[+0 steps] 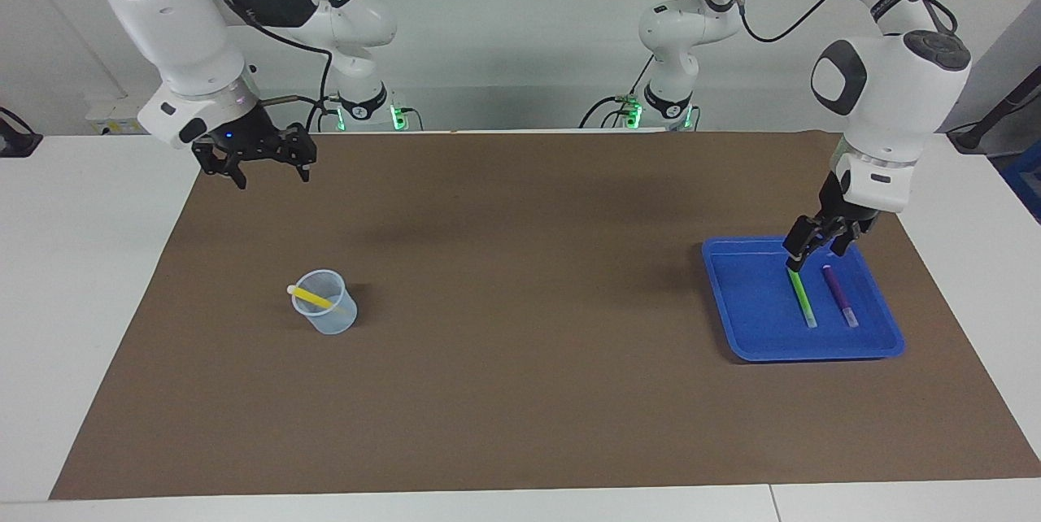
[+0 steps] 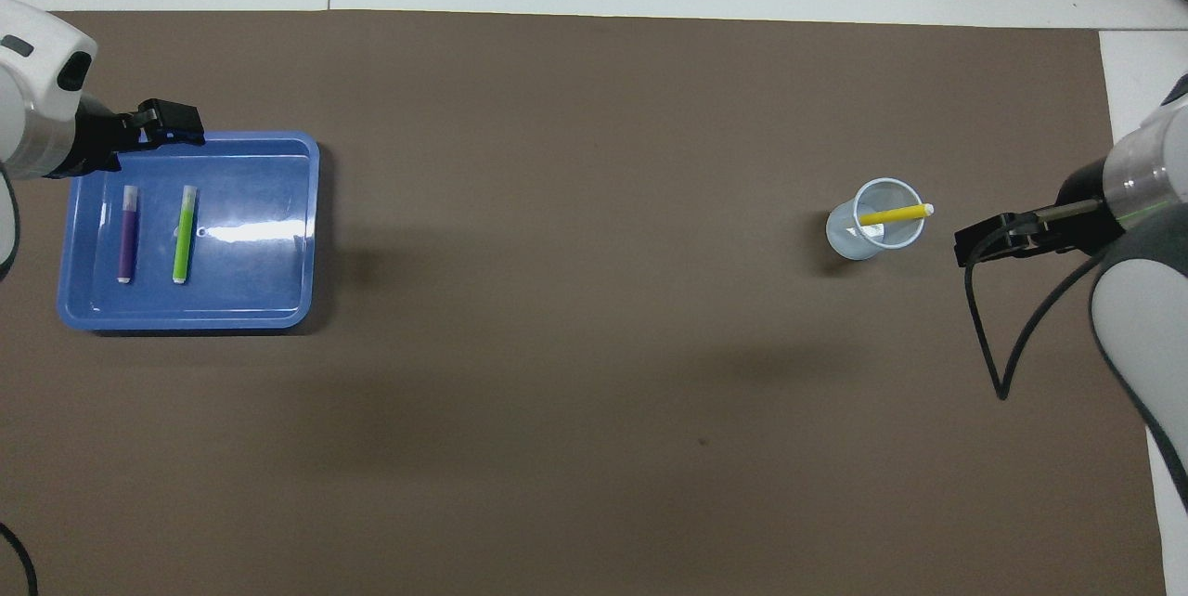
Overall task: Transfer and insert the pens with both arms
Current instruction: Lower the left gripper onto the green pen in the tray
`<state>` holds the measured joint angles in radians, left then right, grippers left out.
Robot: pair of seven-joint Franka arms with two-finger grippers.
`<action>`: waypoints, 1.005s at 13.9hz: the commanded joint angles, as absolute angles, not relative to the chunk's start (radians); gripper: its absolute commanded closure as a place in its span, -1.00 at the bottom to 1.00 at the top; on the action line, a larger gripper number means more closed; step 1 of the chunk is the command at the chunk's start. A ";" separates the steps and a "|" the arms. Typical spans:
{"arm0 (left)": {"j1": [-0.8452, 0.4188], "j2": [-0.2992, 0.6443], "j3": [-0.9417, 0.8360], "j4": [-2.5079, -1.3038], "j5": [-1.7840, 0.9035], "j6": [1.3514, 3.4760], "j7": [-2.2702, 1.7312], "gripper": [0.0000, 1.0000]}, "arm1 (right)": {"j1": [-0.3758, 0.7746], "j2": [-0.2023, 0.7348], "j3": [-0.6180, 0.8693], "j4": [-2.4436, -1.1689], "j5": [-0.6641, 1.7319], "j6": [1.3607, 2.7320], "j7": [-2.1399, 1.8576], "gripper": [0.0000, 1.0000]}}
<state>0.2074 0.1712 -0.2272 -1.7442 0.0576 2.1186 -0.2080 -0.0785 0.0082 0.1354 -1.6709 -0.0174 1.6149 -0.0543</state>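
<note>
A yellow pen [image 1: 313, 296] [image 2: 893, 215] leans inside a clear plastic cup [image 1: 329, 319] [image 2: 849, 239] toward the right arm's end of the table. A green pen [image 1: 802, 298] [image 2: 185, 239] and a purple pen [image 1: 838, 294] [image 2: 126, 239] lie side by side in a blue tray [image 1: 732, 302] [image 2: 269, 234] at the left arm's end. My left gripper [image 1: 813, 254] [image 2: 176, 123] hangs open high over the tray, holding nothing. My right gripper [image 1: 271, 172] [image 2: 974, 243] is open and empty, raised high beside the cup.
A brown mat [image 1: 520, 302] covers most of the white table, and the cup and tray both stand on it. A black cable [image 2: 998, 364] loops down from the right arm's wrist.
</note>
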 commanded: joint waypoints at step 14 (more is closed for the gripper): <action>0.310 0.408 -0.192 -1.770 0.178 2.203 0.181 -1.00 | -0.087 -0.009 0.135 -1.690 -0.029 1.623 -0.032 -1.00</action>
<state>0.3120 0.4207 -0.1857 -1.7336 0.1600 2.1707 0.1760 -0.0842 0.0081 0.1300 -1.6714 -0.0177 1.6150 -0.0457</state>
